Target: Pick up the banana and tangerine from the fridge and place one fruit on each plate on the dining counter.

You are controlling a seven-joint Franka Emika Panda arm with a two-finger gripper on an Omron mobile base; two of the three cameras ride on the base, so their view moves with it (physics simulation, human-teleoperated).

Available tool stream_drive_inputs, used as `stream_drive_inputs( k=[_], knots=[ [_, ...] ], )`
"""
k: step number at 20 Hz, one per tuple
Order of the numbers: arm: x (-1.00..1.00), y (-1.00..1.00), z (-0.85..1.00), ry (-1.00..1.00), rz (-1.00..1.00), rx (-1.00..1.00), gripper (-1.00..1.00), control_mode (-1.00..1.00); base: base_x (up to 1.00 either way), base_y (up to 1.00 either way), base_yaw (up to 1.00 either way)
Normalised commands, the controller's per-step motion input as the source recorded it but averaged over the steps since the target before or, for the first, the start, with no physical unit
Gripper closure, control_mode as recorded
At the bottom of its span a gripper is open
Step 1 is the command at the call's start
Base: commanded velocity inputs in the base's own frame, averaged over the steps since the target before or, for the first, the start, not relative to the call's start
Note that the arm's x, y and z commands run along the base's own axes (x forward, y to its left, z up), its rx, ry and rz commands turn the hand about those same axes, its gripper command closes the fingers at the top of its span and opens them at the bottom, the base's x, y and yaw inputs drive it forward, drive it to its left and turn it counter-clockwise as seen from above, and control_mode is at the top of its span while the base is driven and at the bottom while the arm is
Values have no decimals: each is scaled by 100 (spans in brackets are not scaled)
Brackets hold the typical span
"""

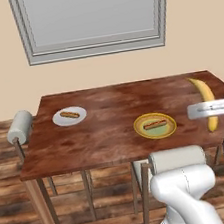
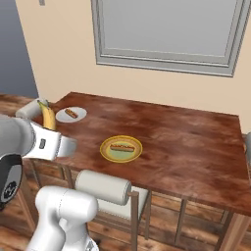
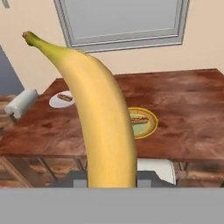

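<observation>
- Banana [image 3: 103,118] stands nearly upright in the end effector [image 3: 109,177], its stem tip pointing up and left in the hand view; the fingers are closed against the fruit's lower end.
- From the left base view, the banana [image 1: 206,101] hangs over the right edge of the counter [image 1: 107,135], held out in front of the white arm; from the right base view the banana [image 2: 47,116] rises above the wrist at the counter's left end.
- Yellow plate [image 1: 155,125] sits near the counter's front edge, a small brown sausage-like food lying on it.
- White plate [image 1: 69,116] rests farther left and back, well apart from the yellow one, carrying a second brown food.
- White-cushioned chair [image 1: 177,159] is pushed in at the counter's near side; another chair [image 1: 20,127] stands at its left end.
- Grey-framed window [image 1: 92,18] fills the beige wall behind.
</observation>
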Motion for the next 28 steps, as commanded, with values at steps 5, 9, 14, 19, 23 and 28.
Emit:
stream_drive_inputs(
  k=[5,9,14,19,23,28],
  knots=[
    [100,-9,-25,33,8,1,100,-100,0,0,0],
    [100,-15,-40,41,13,0,100,-100,0,0,0],
    [90,-20,-51,25,15,0,100,-100,0,0,0],
    [64,-22,-51,17,11,0,100,-100,0,0,0],
    [41,-28,-63,2,8,-3,100,-100,0,0,0],
    [37,-22,-63,0,3,-8,100,-100,0,0,0]
  ],
)
